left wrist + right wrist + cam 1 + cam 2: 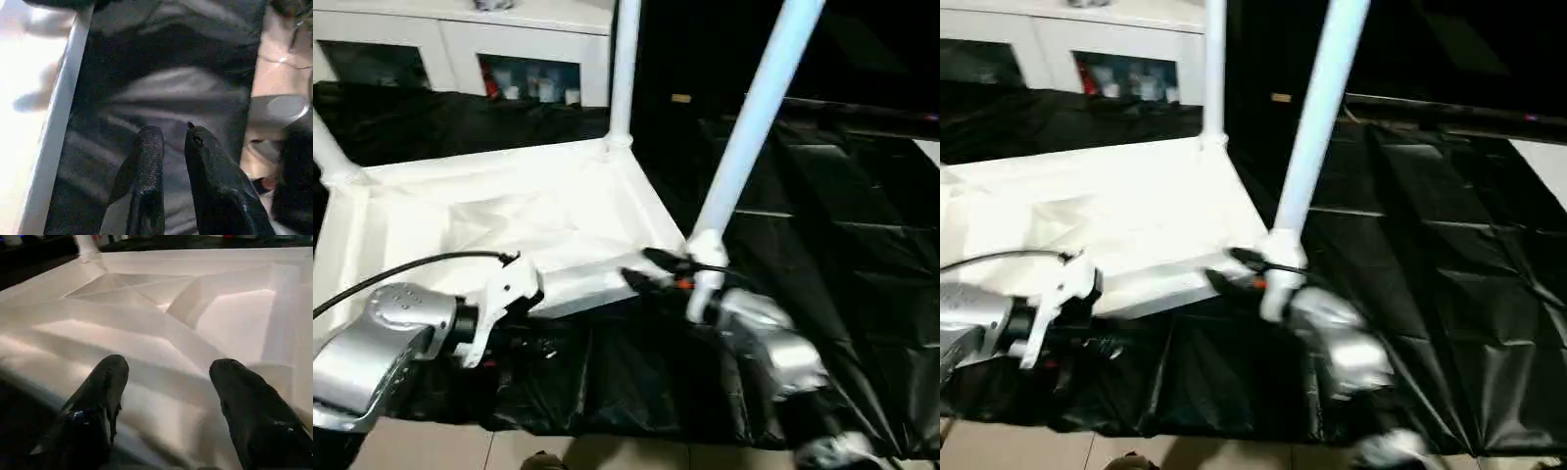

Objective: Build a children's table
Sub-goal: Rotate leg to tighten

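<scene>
The white table top (460, 220) lies upside down on the black-draped surface, ribbed underside up. Three white legs stand in its corner sockets: far right (624, 69), near right (749, 137) and far left (328, 147). My right gripper (168, 367) is open, its black fingers (646, 266) reaching over the top's near edge just beside the foot of the near right leg, with nothing between them. My left gripper (171, 134) hangs over the black cloth beside the top's white near rim (56, 127); its fingers stand narrowly apart and hold nothing. My left forearm hides the near left corner.
Black sheeting (842, 245) covers the surface to the right of and in front of the top. White cabinets (460, 44) stand behind it. A black cable (421, 264) arcs over my left forearm. Pale floor (607, 455) shows below the front edge.
</scene>
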Robot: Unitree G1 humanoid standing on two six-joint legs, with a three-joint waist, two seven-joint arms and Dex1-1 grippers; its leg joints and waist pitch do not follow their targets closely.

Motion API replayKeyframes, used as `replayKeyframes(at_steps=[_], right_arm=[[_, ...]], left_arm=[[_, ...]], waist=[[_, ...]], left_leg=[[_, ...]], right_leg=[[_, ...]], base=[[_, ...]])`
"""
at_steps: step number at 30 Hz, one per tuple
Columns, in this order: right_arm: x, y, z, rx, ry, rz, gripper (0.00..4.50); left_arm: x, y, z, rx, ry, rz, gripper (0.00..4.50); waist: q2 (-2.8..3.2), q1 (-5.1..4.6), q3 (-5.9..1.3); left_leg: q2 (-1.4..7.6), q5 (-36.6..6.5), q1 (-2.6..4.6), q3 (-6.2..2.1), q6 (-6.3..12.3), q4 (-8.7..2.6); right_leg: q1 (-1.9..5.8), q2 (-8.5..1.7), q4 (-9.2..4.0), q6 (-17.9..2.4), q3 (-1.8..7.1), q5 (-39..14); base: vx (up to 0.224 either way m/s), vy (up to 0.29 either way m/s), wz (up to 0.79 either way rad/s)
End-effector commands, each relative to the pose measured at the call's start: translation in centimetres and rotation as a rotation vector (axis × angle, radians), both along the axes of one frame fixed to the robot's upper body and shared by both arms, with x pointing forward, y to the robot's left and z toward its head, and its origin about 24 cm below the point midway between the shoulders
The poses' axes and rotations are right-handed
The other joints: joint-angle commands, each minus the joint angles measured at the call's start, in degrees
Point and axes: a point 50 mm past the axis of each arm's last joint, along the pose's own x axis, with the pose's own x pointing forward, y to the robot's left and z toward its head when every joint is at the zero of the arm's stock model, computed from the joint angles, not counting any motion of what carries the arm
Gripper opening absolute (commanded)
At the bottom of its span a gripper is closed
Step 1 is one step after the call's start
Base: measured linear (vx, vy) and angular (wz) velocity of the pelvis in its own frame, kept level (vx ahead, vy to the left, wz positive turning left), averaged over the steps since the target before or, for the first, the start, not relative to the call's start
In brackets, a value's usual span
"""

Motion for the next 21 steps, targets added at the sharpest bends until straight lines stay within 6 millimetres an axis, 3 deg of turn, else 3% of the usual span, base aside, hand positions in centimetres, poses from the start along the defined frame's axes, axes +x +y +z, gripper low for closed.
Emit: replayKeyframes(at_steps=[1,5,6,10,14,17,20,21], right_arm=[[1.1,0.0,-0.2,-0.055,-0.001,-0.117,3.10],[2.8,-0.3,-0.2,-0.048,0.051,-0.307,3.10],[3.0,-0.5,-0.2,-0.043,0.062,-0.337,3.10],[3.7,-1.9,-0.5,-0.032,0.105,-0.458,3.10],[4.3,-4.6,-1.0,-0.062,0.123,-0.597,3.10],[4.5,-5.7,-1.0,-0.074,0.120,-0.636,3.10],[4.8,-7.0,-1.0,-0.086,0.119,-0.688,3.10],[5.0,-8.2,-0.9,-0.094,0.117,-0.727,3.10]], left_arm=[[-0.3,0.4,-0.5,0.079,0.006,0.025,0.97],[-0.2,1.4,-1.1,0.177,-0.020,0.089,0.97],[-0.1,1.5,-1.2,0.187,-0.030,0.104,0.97],[-0.1,2.1,-1.2,0.226,-0.049,0.123,0.97],[1.0,2.6,-0.8,0.244,-0.134,0.182,0.97],[1.5,2.6,-0.6,0.245,-0.165,0.196,0.97],[1.9,2.5,-0.5,0.246,-0.181,0.212,0.97],[2.1,2.4,-0.6,0.248,-0.186,0.212,0.97]], waist=[[1.51,-0.35,-3.19],[1.40,-0.34,-3.40],[1.63,-0.12,-3.48],[1.61,-0.13,-3.70],[1.82,0.10,-3.85],[2.02,0.32,-3.75],[1.80,0.52,-3.72],[2.20,0.48,-3.67]], left_leg=[[0.46,-15.75,0.39,0.06,-3.05,-4.66],[0.52,-15.07,0.76,0.20,-3.54,-4.46],[0.45,-14.31,0.80,0.22,-3.69,-4.35],[0.21,-12.48,0.56,0.20,-3.65,-4.09],[0.04,-11.92,0.64,0.34,-3.71,-3.81],[0.04,-13.79,0.76,0.40,-3.79,-3.77],[0.11,-15.00,0.51,0.24,-3.73,-3.83],[0.09,-16.06,0.70,0.25,-4.01,-3.82]], right_leg=[[2.21,-1.89,-3.53,-10.76,1.73,-11.81],[1.90,-1.76,-3.33,-10.32,1.82,-9.85],[1.97,-1.68,-3.13,-10.14,1.76,-8.42],[2.22,-1.48,-2.62,-10.06,1.60,-4.33],[2.24,-1.42,-2.53,-10.12,1.55,-2.83],[2.09,-1.37,-2.65,-10.36,1.54,-4.03],[2.33,-1.65,-2.80,-9.87,1.61,-6.77],[2.01,-1.55,-2.95,-9.83,1.54,-8.01]], base=[[0.000,0.000,0.00],[0.000,0.000,0.00],[0.000,0.000,0.00],[0.000,0.000,0.00],[0.000,0.000,0.00],[0.000,0.000,0.00],[0.000,0.000,0.00],[0.000,0.000,0.00]])
